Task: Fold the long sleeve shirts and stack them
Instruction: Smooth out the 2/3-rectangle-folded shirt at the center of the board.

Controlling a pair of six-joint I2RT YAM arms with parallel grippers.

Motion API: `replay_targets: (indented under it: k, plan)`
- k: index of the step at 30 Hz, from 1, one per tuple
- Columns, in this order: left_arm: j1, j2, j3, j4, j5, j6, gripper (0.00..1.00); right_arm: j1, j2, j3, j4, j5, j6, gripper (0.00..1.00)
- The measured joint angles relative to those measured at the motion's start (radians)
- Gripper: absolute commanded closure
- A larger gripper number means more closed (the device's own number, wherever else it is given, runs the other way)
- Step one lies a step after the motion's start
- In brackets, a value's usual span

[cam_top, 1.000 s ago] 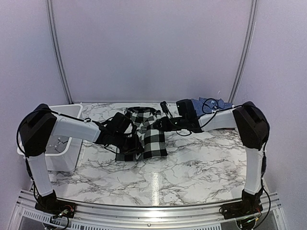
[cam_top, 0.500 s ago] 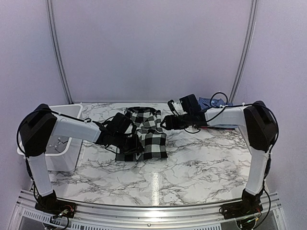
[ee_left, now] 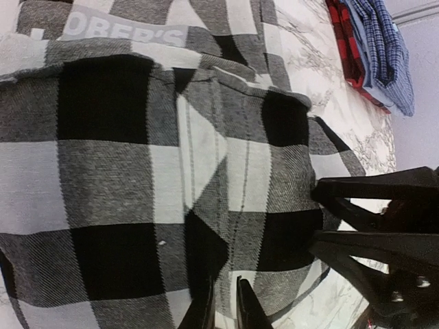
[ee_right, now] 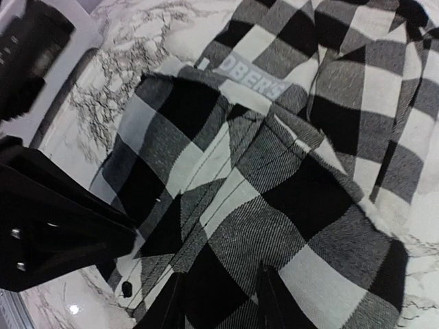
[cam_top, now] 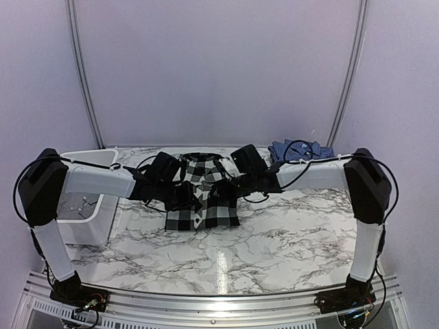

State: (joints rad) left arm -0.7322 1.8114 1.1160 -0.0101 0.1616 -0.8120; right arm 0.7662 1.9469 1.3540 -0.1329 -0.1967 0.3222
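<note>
A black-and-white buffalo-check shirt (cam_top: pixel 206 209) lies bunched at the centre of a marble table (cam_top: pixel 288 240). The left gripper (cam_top: pixel 186 197), on the shirt's 9 o'clock side, has its fingers nearly together, just above the cloth. The right gripper (cam_top: pixel 231 186), at the shirt's 2 o'clock, hovers over it with fingers parted. A blue checked shirt (cam_top: pixel 300 149) lies at the table's 1 o'clock. A white bin (cam_top: pixel 92 216) stands at 9 o'clock.

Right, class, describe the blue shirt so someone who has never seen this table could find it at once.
Start at the marble table and look to its far right corner, by the back wall. The blue shirt lies folded there. Its fine blue check sets it apart from the bold black-and-white checked shirt in the middle.
</note>
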Motion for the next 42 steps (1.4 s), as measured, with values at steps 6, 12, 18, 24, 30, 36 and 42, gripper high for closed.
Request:
replay_targets:
  k: [6, 12, 18, 24, 30, 36, 42]
  plan:
    - [0.035, 0.0, -0.035, -0.014, -0.005, 0.001, 0.86, 0.004, 0.192, 0.054, 0.004, 0.022, 0.005, 0.53]
    - [0.04, 0.0, -0.05, -0.017, -0.004, 0.008, 0.86, 0.006, 0.207, 0.095, 0.001, 0.051, 0.015, 0.37]
    - [0.042, 0.0, -0.064, -0.019, 0.0, 0.019, 0.85, 0.01, 0.161, 0.079, -0.049, 0.105, 0.014, 0.36]
    - [0.044, 0.009, 0.01, -0.025, 0.018, 0.043, 0.85, 0.01, 0.045, 0.057, -0.095, 0.149, 0.016, 0.45]
    - [0.043, 0.102, 0.145, -0.005, 0.025, 0.048, 0.88, 0.009, -0.027, -0.01, -0.085, 0.161, 0.033, 0.54]
    - [0.043, 0.254, 0.251, 0.005, 0.019, 0.046, 0.89, 0.01, 0.0, -0.084, -0.084, 0.159, 0.043, 0.49]
    - [0.037, 0.315, 0.258, 0.014, 0.023, 0.026, 0.89, 0.031, 0.029, -0.135, -0.062, 0.169, 0.041, 0.46]
